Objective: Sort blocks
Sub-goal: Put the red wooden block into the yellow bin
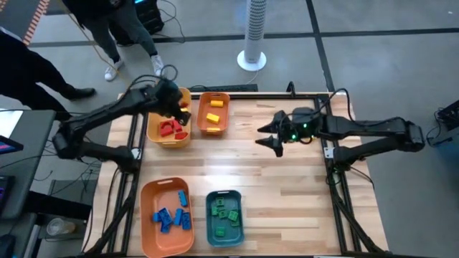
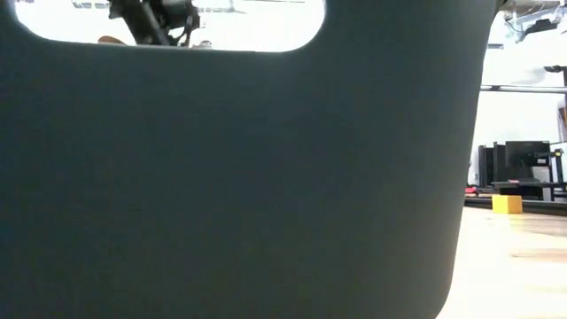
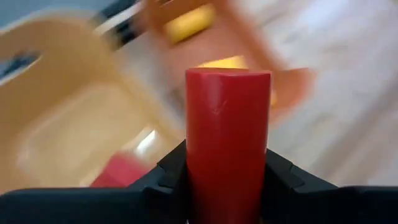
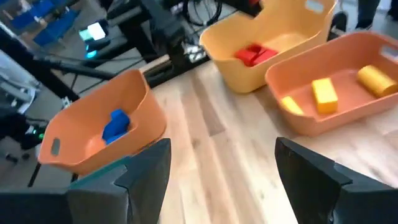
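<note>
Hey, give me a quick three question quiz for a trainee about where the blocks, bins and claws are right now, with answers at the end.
1. True or false: the left claw grips a red block over the yellow bin.
2. Which bin holds the green blocks? A) teal bin B) orange bin nearest the yellow bin C) yellow bin
3. Fill in: the right claw hangs over bare table, its fingers ____ and holding nothing.

Key: 1 true; 2 A; 3 open.
</note>
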